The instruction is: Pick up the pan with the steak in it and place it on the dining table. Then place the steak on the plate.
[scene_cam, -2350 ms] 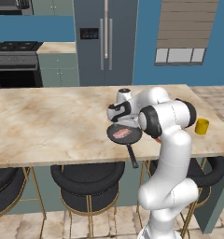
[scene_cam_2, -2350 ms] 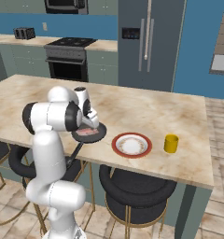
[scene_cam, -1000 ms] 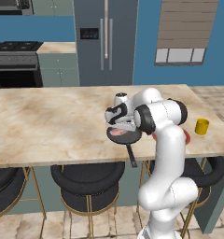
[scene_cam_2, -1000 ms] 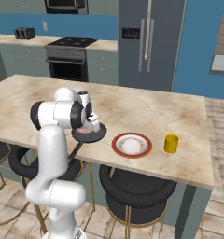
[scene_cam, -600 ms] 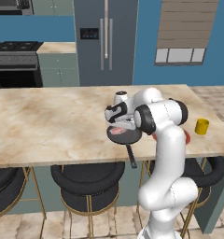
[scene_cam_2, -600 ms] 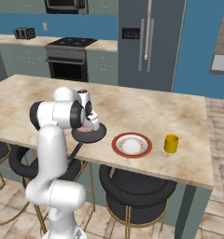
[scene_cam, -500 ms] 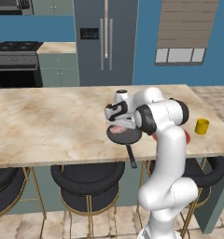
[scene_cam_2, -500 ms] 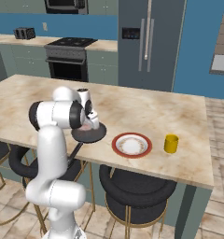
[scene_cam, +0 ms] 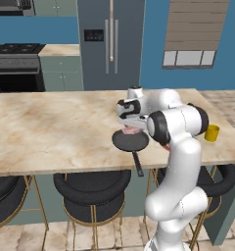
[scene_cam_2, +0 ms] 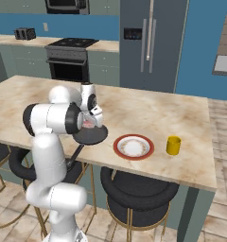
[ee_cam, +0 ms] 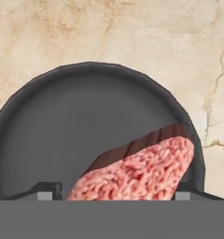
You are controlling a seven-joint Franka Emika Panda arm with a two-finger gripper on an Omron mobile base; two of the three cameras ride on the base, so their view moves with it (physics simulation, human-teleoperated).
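The black pan (scene_cam: 130, 141) rests on the dining table (scene_cam: 51, 127) near its front edge, and its handle (scene_cam: 138, 164) sticks out over the stools. My gripper (scene_cam: 130, 125) hangs straight down over the pan (scene_cam_2: 90, 135), shut on the steak (scene_cam: 130, 131). In the hand view the pink steak (ee_cam: 142, 172) sits tilted between my fingertips (ee_cam: 46, 189), lifted clear of the pan floor (ee_cam: 81, 130). The red-rimmed plate (scene_cam_2: 133, 146) lies just right of the pan, bare in the middle.
A yellow cup (scene_cam_2: 172, 145) stands right of the plate, near the table's end. Black stools (scene_cam: 92, 184) line the table's front. A stove (scene_cam_2: 70, 59) and fridge (scene_cam_2: 151, 42) stand along the back wall.
My hand has risen slightly above the pan, and the steak now shows under it, lifted clear of the pan floor. The pan has stayed put.
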